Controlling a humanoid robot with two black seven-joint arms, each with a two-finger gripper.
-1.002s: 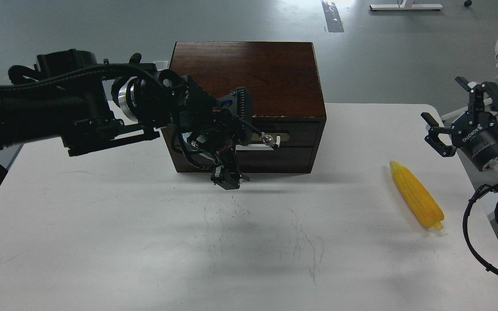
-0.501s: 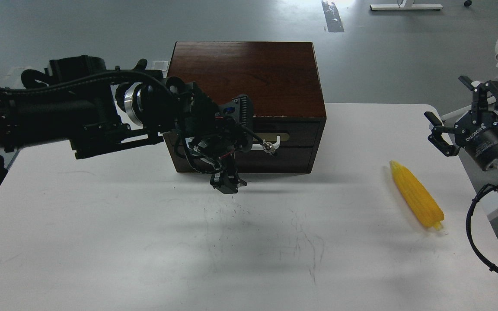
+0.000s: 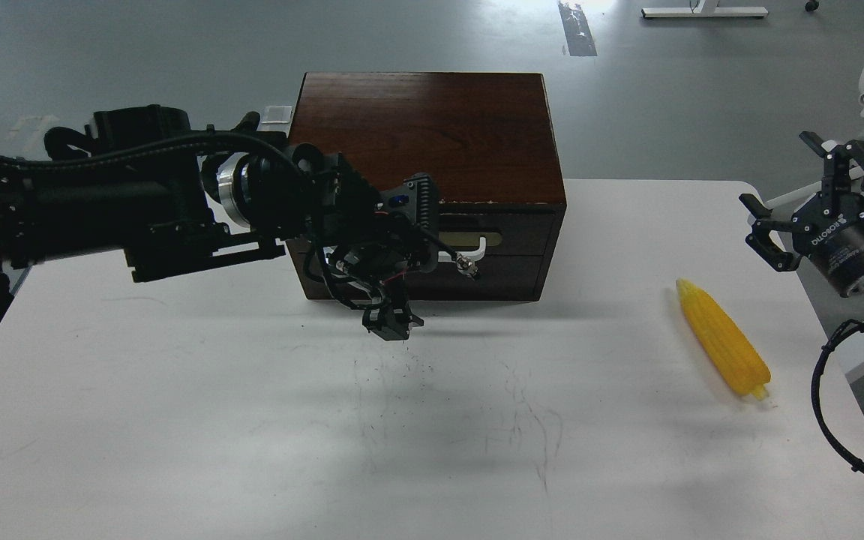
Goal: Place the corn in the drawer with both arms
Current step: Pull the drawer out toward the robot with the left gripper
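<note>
The right gripper (image 3: 799,199) bears the white word ROBOTIQ on its black body; nothing else is readable.

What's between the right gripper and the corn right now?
Nothing visible. The right gripper hangs open above and behind the corn, which lies alone on bare table. The drawer looks shut.

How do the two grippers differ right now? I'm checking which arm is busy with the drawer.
The left gripper hangs in front of the drawer, below its white handle; the right gripper sits out at the table's right edge, beyond the corn. The right gripper's fingers are plainly spread open, while the left gripper's fingers are too dark to tell apart. Both are black, and the right one holds nothing.
</note>
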